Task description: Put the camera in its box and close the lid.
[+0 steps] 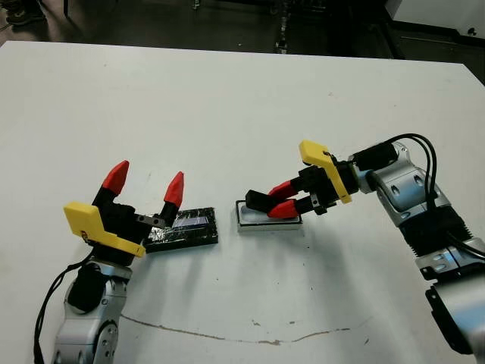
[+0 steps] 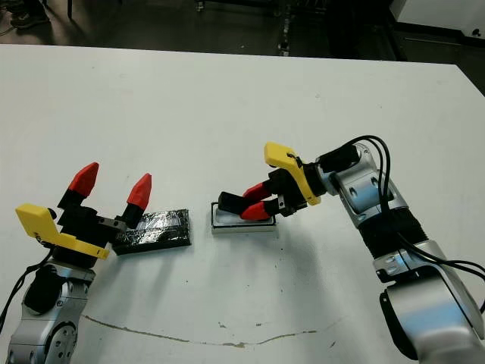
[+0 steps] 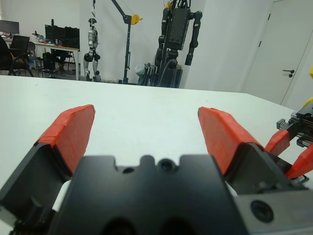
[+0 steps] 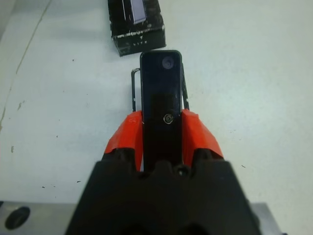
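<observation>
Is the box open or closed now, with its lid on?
Open. The lid lies on the table left of the box, apart from it. The right gripper holds the camera over the box.

Faint pale lettering on the lid's point(image 4: 136, 24) near edge seems to read "LITE".
</observation>
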`<state>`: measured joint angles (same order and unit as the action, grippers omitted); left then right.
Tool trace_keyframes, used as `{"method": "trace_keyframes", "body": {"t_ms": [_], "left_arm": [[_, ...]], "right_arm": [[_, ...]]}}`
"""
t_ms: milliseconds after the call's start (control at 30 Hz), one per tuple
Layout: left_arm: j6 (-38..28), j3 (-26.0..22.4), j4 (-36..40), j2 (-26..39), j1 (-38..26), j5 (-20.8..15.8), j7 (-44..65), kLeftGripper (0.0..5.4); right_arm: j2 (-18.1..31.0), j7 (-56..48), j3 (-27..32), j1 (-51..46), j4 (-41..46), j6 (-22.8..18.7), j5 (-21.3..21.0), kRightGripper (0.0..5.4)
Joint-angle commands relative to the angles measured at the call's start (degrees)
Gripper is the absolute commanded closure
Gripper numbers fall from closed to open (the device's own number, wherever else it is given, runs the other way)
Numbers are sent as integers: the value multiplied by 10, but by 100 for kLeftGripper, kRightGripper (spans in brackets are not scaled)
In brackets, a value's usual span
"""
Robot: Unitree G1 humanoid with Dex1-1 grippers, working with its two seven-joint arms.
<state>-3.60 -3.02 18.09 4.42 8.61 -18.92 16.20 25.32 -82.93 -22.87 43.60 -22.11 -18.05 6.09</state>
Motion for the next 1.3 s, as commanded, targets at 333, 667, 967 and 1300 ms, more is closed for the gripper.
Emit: {"method": "trace_keyframes", "body": {"t_ms": [333,667,967,1300], "left_arm": [[-2,0,1,0,4,4,-3,0],[-1,2,1,0,5,3,-1,0],[-7,3,-3,1,4,5,1,0],[-9,3,-9,3,3,0,10,0]], "right_arm": [[17,2,-17,-17,-15,-9,-22,375],[21,1,-17,-18,-20,12,-24,375],[25,-22,-38,2,-34,-6,-37,338],[29,-31,-42,3,-22,5,-38,195]]}}
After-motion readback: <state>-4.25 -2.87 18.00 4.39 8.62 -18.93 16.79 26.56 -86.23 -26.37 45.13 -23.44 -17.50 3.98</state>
